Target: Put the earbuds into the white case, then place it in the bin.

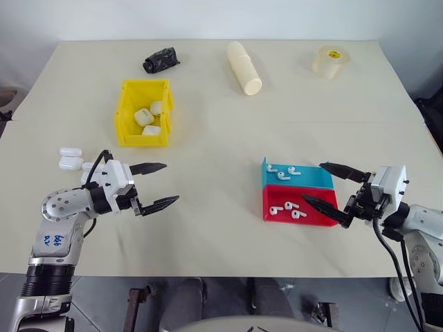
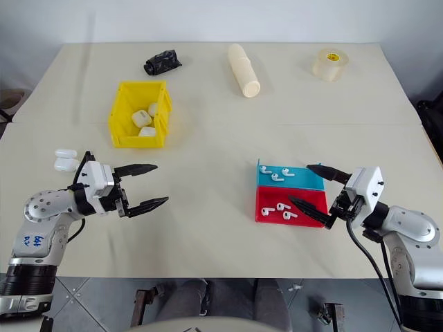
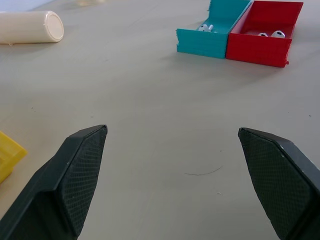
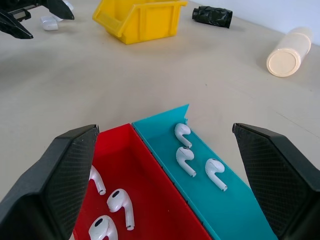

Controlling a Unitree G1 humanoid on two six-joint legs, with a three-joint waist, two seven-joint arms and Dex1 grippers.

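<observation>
The yellow bin point(image 1: 125, 117) stands at the left middle of the table with three white cases point(image 1: 142, 116) inside. Several more white cases point(image 1: 70, 163) lie on the table just behind my left gripper point(image 1: 172, 182), which is open, level and empty. Earbuds point(image 1: 284, 171) lie in the blue tray point(image 1: 313, 178), and others point(image 1: 287, 207) in the red tray point(image 1: 277, 217). My right gripper point(image 1: 313, 181) is open at the right end of the two trays, holding nothing. The right wrist view shows three earbuds point(image 4: 186, 157) in the blue tray, between the fingers.
A black crumpled object point(image 1: 160, 59), a cream cylinder point(image 1: 244, 67) and a roll of tape point(image 1: 328, 61) lie along the far side of the table. Bare tabletop stretches between the bin and the trays.
</observation>
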